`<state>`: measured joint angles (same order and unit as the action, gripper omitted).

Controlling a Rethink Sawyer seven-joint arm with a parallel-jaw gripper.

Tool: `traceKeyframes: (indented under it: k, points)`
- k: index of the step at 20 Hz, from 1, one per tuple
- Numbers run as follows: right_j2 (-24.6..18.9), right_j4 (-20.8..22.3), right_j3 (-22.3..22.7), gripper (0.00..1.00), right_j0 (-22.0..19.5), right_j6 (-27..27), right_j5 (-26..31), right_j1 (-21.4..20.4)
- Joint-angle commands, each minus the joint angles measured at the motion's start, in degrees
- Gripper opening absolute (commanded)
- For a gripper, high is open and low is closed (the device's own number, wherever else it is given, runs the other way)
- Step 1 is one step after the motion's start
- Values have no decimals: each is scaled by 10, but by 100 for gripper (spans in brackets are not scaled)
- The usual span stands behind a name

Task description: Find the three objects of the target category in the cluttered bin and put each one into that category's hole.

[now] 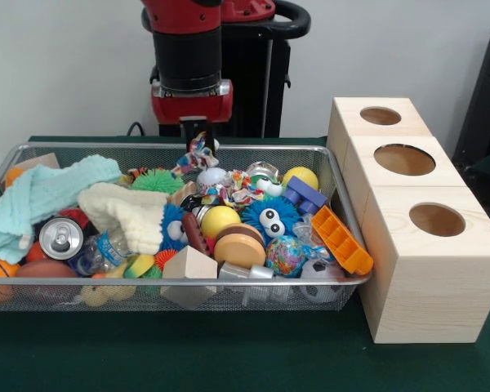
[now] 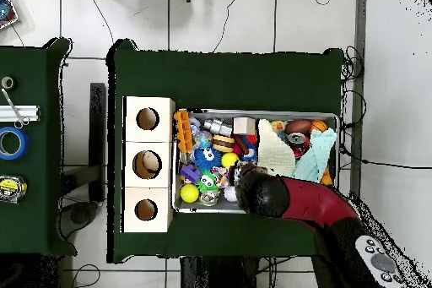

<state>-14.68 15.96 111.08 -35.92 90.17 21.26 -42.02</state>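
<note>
A knotted scrap of multicoloured cloth (image 1: 198, 152) hung from the tool (image 1: 196, 137) at the far edge of the bin (image 1: 343, 282), just above the clutter. It looked light, soft and floppy, likely to sag and swing, so a pinch at the knot seemed the surest hold. Its long axis ran roughly up and down. The tool's dark fingers appeared closed on the cloth's top, though the grip was partly hidden.

The wire bin's long side ran left to right on the green tabletop (image 1: 229, 359), packed with a pale blue cloth (image 1: 41, 196), a drink can (image 1: 61, 238), a yellow ball (image 1: 219, 219) and a fuzzy blue googly-eyed toy (image 1: 269, 216).

Touching the bin's right end stood three pine cubes; a hole (image 1: 380, 116) topped each.
</note>
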Motion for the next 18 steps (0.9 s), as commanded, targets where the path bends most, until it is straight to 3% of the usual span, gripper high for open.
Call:
traceKeyframes:
  k: [1,6,8,11,15,18]
  points:
    - [-59,-48,-31,0,16,51,63,-20]
    - [-32,-68,-5,0,60,102,16,-31]
    - [2,-81,15,0,101,146,5,-62]
    - [68,-117,11,0,183,213,74,-118]
    - [133,-157,-18,0,270,279,134,-134]
    - [180,-174,-16,0,324,318,141,-147]
